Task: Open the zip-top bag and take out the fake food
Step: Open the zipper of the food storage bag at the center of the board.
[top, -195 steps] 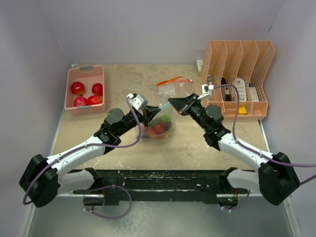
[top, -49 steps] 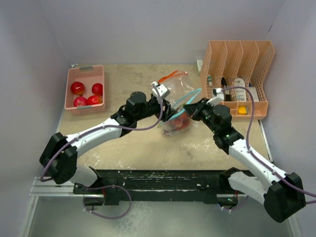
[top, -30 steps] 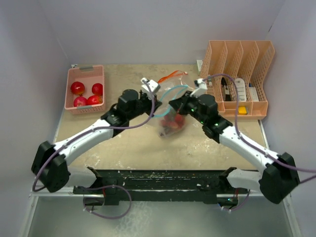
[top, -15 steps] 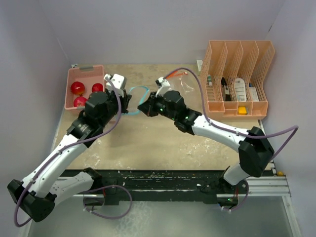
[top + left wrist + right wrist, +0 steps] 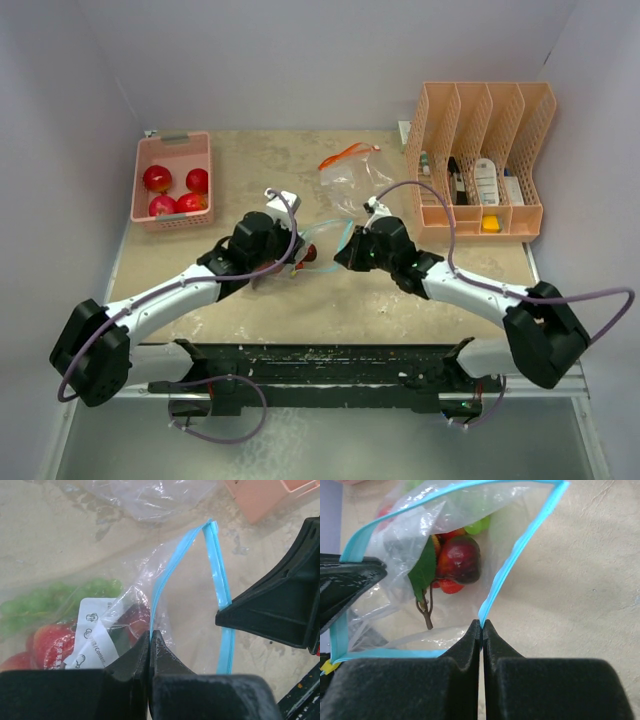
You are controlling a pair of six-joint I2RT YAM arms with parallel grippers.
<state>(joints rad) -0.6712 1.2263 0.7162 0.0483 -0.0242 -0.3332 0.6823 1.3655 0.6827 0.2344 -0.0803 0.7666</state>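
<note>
Zip-top bag [image 5: 322, 238] is sitting on the bench [image 5: 240, 170] between our tools, fake food [image 5: 460, 560] showing inside. We are holding its blue mouth apart: left tool [image 5: 151, 636] is pinched shut on the left lip, right tool [image 5: 481, 623] on the right lip. Opening is looking done, we judge; next, one tool is needing to let go and reach in.
</note>
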